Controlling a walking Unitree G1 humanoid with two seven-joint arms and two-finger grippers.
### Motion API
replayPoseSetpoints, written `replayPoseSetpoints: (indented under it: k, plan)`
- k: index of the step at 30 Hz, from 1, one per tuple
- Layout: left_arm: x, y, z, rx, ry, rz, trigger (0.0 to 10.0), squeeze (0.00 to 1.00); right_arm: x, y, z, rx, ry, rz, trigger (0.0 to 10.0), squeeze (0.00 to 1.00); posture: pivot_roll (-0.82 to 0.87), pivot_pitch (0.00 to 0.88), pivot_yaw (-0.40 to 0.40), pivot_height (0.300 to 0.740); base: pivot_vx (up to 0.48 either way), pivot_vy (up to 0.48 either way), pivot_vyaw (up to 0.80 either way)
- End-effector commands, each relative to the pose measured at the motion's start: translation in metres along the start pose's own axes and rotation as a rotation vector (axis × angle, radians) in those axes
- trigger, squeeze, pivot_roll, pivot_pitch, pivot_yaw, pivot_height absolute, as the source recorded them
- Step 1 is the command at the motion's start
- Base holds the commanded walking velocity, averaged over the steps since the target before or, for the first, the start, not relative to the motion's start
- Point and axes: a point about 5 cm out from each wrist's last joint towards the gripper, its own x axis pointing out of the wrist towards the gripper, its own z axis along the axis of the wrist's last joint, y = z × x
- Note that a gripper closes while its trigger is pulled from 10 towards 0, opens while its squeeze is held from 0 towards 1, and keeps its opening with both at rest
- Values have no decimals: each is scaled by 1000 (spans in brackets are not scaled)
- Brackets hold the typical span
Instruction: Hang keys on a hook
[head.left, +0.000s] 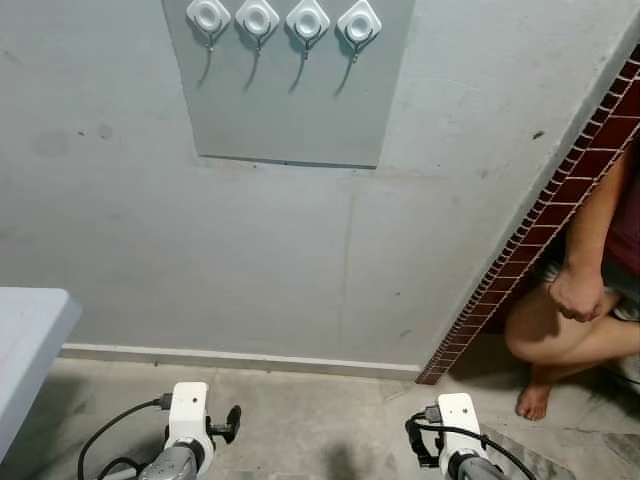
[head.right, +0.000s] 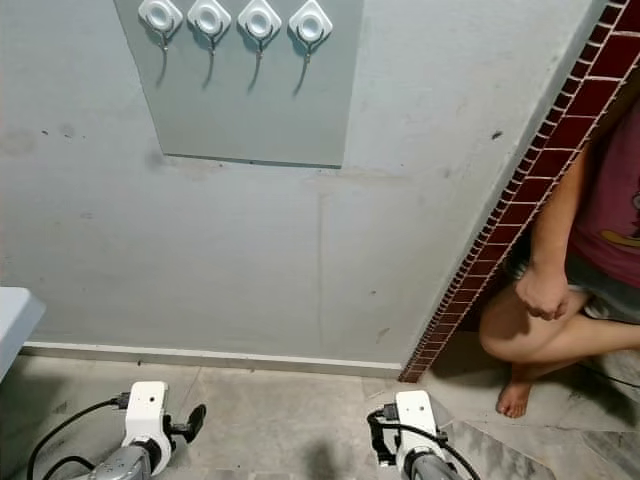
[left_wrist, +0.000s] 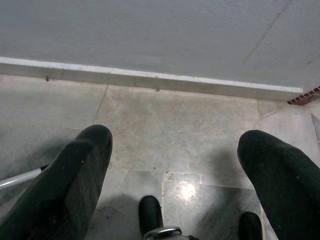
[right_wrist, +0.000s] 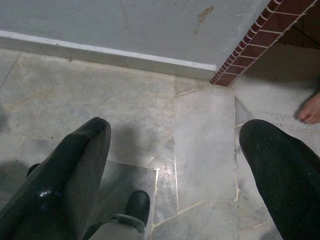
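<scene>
Hooks (head.left: 283, 20) line the grey wall panel (head.left: 290, 100); left tool (left_wrist: 172, 165) and right tool (right_wrist: 175, 160) hang spread wide, empty, above the floor (right_wrist: 200, 125).

A pale grey plastered wall (head.left: 300, 250) with a white skirting strip (head.left: 240, 358) meets a mottled grey stone-tile floor (head.left: 310, 420), beside a slanting dark red small-tile edge (head.left: 540, 220) and a white tabletop corner (head.left: 25, 330).

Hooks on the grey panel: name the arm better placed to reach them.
Left, marginally. The four hooks sit high on the wall, left of centre, above the left gripper. Both grippers are low and open; the right gripper hangs nearer the person.
</scene>
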Motion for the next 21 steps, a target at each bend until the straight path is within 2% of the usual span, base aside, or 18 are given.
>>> replayPoseSetpoints:
  k: [1, 9, 17, 21]
  plan:
    - [0, 1, 2, 9, -10, -3, 10000, 0, 1, -1, 4, 1, -13, -5, 10000, 0, -15, 50, -5, 740, 0, 0, 0]
    - [1, 0, 6, 6, -37, -13, 10000, 0, 4, 0, 17, 11, -72, -1, 10000, 0, -17, 54, -4, 740, 0, 0, 0]
    - [3, 3, 19, -26, -95, -18, 10000, 0, 7, 0, 32, 20, -130, 1, 10000, 0, -12, 60, -3, 740, 0, 0, 0]
    - [7, 4, 37, -28, -170, -31, 10000, 0, 12, 1, 51, 12, -194, 13, 10000, 0, -6, 60, -9, 740, 0, 0, 0]
